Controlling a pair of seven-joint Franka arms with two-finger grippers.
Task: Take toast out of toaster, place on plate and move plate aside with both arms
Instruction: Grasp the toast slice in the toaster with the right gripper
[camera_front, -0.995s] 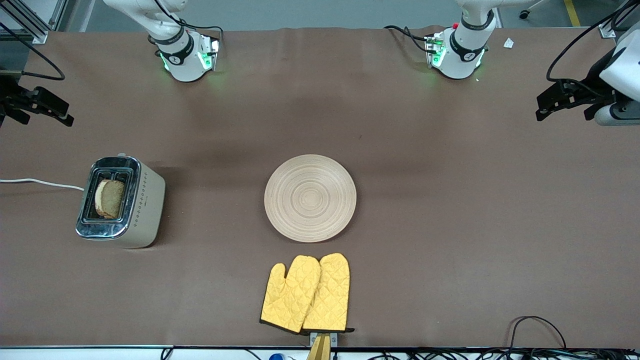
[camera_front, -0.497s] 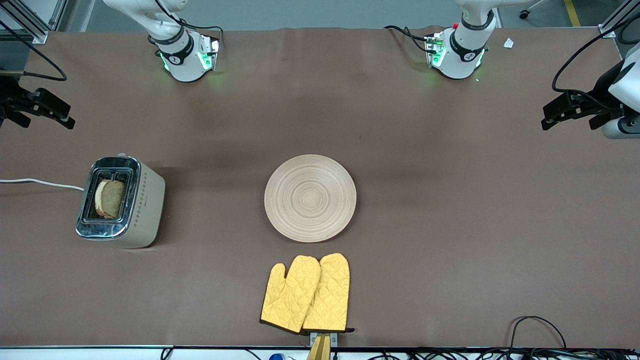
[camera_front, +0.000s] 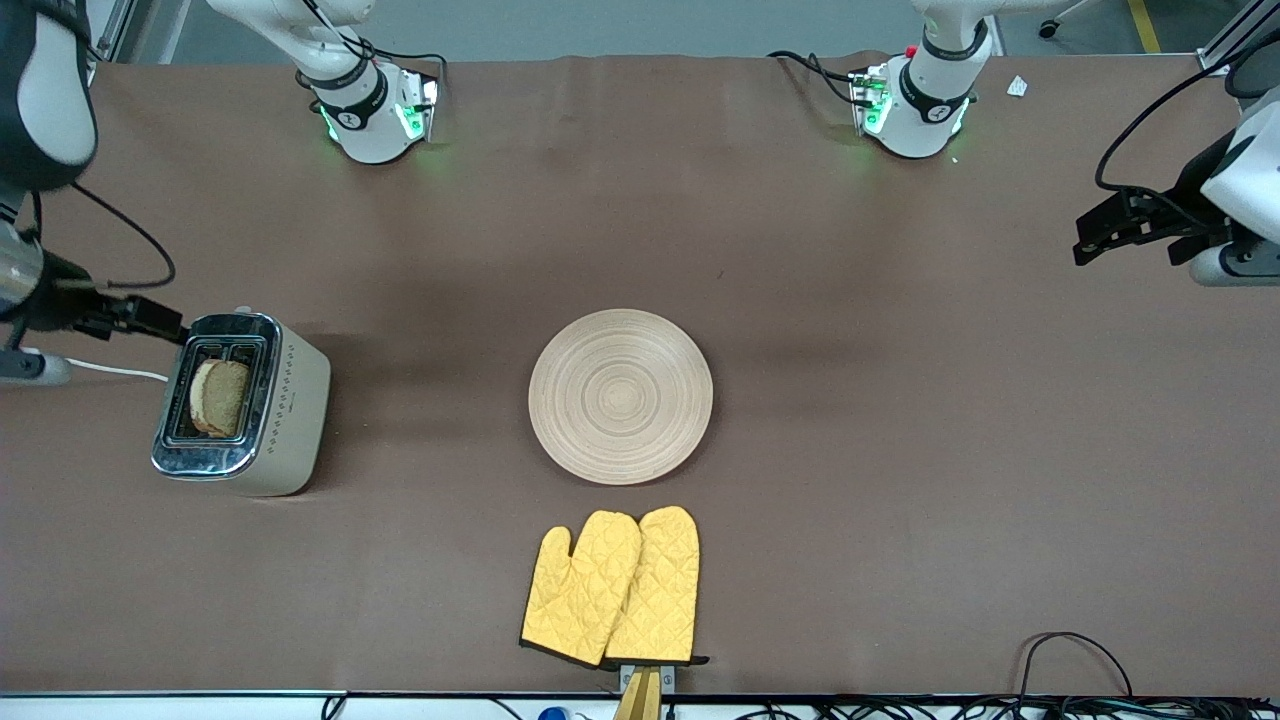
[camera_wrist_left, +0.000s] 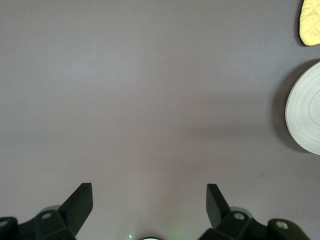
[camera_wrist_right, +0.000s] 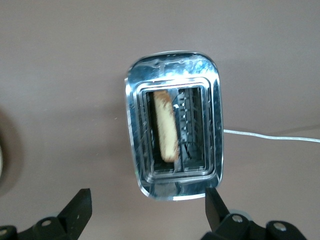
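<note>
The toast (camera_front: 218, 397) stands upright in one slot of the silver toaster (camera_front: 290, 410) near the right arm's end of the table; it also shows in the right wrist view (camera_wrist_right: 166, 131). The round wooden plate (camera_front: 620, 396) lies bare at the table's middle, its edge visible in the left wrist view (camera_wrist_left: 306, 116). My right gripper (camera_front: 150, 320) hangs open and empty in the air well above the toaster's top (camera_wrist_right: 172, 187), fingers wide apart (camera_wrist_right: 147, 210). My left gripper (camera_front: 1097, 238) is open and empty (camera_wrist_left: 149, 202) over bare table at the left arm's end.
A pair of yellow quilted oven mitts (camera_front: 612, 588) lies nearer the front camera than the plate, one tip visible in the left wrist view (camera_wrist_left: 311, 22). The toaster's white cord (camera_front: 90, 367) runs off the table's end. Black cables (camera_front: 1075, 650) lie along the front edge.
My right gripper has swung in over the table's end and is still moving down, well above the toaster's top. My left gripper has only shifted slightly. Toast, plate and mitts have not moved.
</note>
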